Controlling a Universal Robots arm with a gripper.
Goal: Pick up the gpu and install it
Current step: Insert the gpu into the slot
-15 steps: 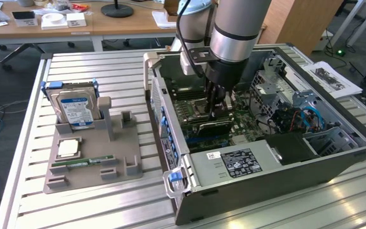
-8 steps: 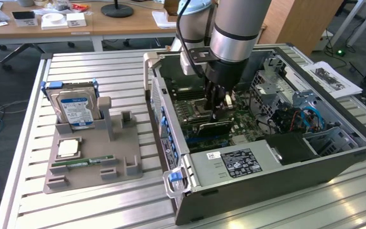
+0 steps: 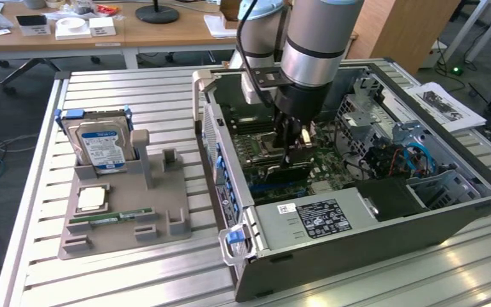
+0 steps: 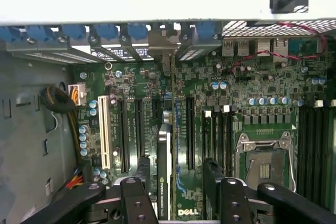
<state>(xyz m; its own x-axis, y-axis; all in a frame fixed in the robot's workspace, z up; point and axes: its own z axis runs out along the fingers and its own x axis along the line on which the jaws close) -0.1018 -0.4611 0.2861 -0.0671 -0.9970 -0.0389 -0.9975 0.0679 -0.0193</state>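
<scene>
An open computer case (image 3: 382, 211) is seen lying on its side on a slatted metal table (image 3: 143, 275), toward the table's edge on the exterior view's right. Inside it a green motherboard (image 4: 252, 82) is laid out, with an empty processor socket (image 4: 265, 163), rows of black slots and a white slot (image 4: 105, 135). A boxed power supply (image 3: 314, 220) with a label sits at the near end of the case, and a drive cage (image 3: 446, 185) with blue cables lies in the corner on the exterior view's right.

The gripper (image 4: 178, 192) is lowered into the case over the motherboard. In the wrist view its jaws are spread apart, and the gpu (image 4: 164, 171) stands on edge between them in a slot, touched by neither finger as far as can be told.

Near the table's edge on the exterior view's left, a grey holder tray (image 3: 117, 224) carries a hard drive (image 3: 102, 147) standing upright in its far pocket, a processor chip (image 3: 92, 198) lying flat, and a green memory stick (image 3: 109, 217) lying in a groove.
</scene>
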